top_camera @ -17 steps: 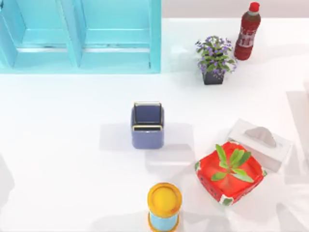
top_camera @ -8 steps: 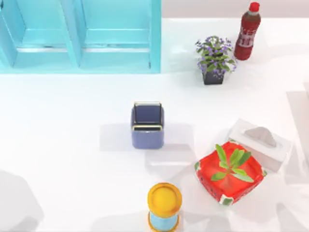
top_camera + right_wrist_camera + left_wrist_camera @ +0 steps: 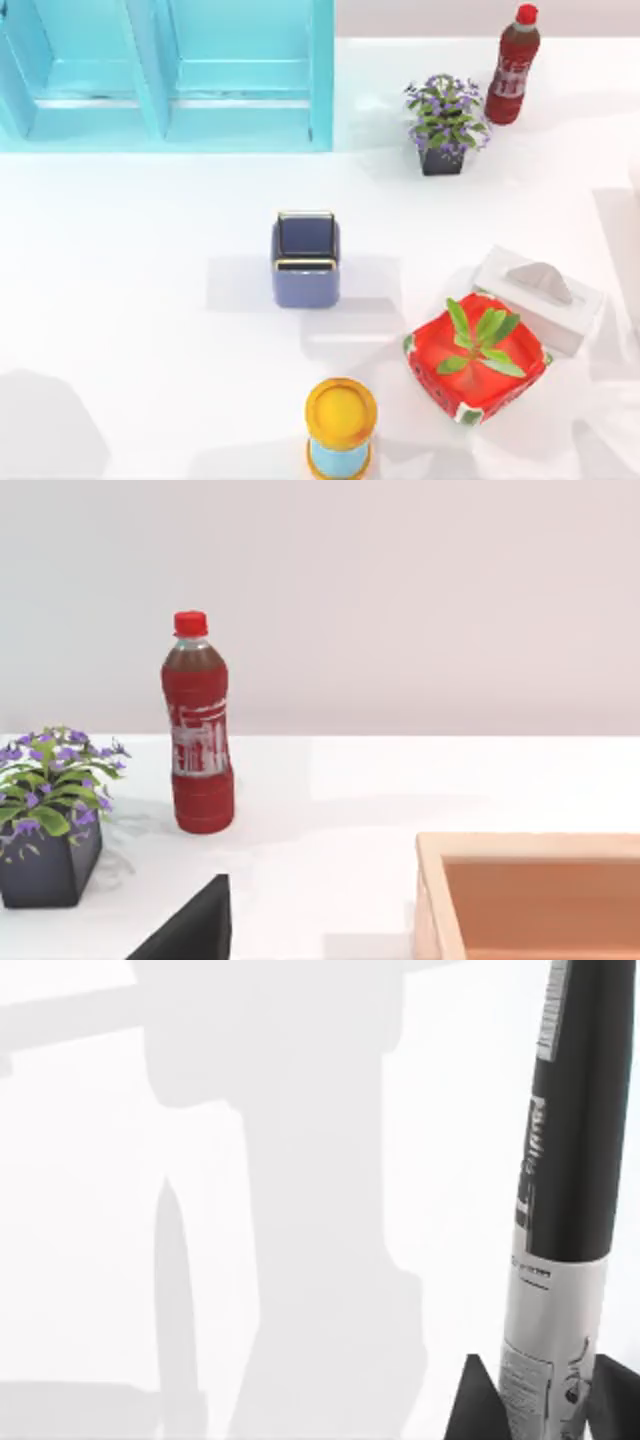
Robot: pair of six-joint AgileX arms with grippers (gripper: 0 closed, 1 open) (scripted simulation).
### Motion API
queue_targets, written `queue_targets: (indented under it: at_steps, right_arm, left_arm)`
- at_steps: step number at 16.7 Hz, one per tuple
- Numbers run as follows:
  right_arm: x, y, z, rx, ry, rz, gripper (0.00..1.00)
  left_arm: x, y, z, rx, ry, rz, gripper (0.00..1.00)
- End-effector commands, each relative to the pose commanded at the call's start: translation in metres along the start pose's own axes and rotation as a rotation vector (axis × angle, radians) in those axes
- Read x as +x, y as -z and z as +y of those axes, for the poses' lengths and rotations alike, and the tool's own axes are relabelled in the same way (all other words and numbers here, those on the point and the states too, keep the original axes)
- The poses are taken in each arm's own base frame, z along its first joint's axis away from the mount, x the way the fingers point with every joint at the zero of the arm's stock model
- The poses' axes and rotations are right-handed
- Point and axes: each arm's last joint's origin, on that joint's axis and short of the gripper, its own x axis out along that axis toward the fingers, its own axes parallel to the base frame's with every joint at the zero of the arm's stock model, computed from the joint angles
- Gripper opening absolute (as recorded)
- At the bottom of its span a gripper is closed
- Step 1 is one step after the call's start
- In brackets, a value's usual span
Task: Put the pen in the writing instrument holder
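The writing instrument holder (image 3: 305, 262), a periwinkle square cup with a gold rim, stands upright near the middle of the table. In the left wrist view, my left gripper (image 3: 535, 1405) is shut on the pen (image 3: 565, 1160), a black and pale grey barrel that runs up from between the two dark fingers (image 3: 470, 1412) over the bare white tabletop. The pen's slim shadow falls on the table beside the arm's shadow. A dark part of my right gripper (image 3: 195, 928) shows in the right wrist view, at the bottom left of centre, below the bottle.
A teal cabinet (image 3: 165, 75) fills the back left. A red bottle (image 3: 512, 65) and a purple-flowered pot plant (image 3: 445, 125) stand back right. A tissue box (image 3: 540, 298), a red leaf-printed box (image 3: 477, 355) and a yellow-topped cylinder (image 3: 340, 425) sit front right. A wooden tray (image 3: 530, 895) lies close to my right gripper.
The grey shadow at the table's front left corner has grown and spread to the right. The objects on the table have not moved.
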Motion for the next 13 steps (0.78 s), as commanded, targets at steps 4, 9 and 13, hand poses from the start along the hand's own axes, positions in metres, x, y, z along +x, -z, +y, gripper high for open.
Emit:
queue_targets:
  at_steps: [4, 9, 13]
  right_arm:
    - [0.000, 0.000, 0.000, 0.000, 0.000, 0.000, 1.00]
    - [0.000, 0.000, 0.000, 0.000, 0.000, 0.000, 1.00]
    - [0.000, 0.000, 0.000, 0.000, 0.000, 0.000, 1.00]
  left_arm:
    - [0.006, -0.005, -0.009, -0.003, -0.057, 0.019, 0.00]
    - [0.046, -0.017, -0.062, -0.008, -0.349, 0.049, 0.00]
    - [0.108, 0.009, -0.139, 0.060, -0.690, -0.112, 0.00]
